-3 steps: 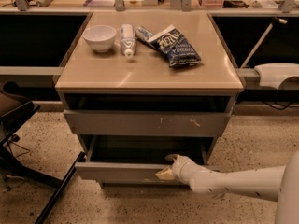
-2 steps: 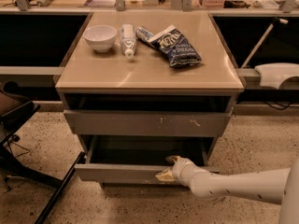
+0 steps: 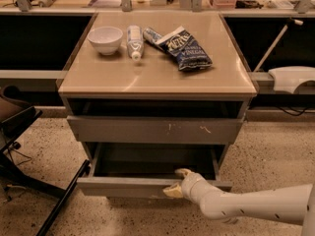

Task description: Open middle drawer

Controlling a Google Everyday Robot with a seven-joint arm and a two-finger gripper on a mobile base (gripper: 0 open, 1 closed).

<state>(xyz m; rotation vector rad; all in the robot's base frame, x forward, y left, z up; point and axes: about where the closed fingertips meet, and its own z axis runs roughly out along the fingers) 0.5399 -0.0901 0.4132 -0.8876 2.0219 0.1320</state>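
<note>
One camera — raised, facing the cabinet (image 3: 157,70) front, angled down — gripper (image 3: 176,182) low, at the middle drawer (image 3: 123,187)

The pincer (image 3: 177,182) clasps the pulled-out middle drawer (image 3: 123,186) by its front, one finger inside and one on the outer face. Just above the pincer is a scratched drawer front (image 3: 147,130). Farther up, the desk (image 3: 157,76) carries a bowl (image 3: 105,38), a tube (image 3: 134,41) and a blue bag (image 3: 184,48).

No legible text is recorded. White lettering is noted on the dark blue snack bag (image 3: 184,48) lying on the worktop (image 3: 157,80), but it cannot be made out. The end effector (image 3: 178,182) is seen clamped on the middle drawer (image 3: 123,186) front.
</note>
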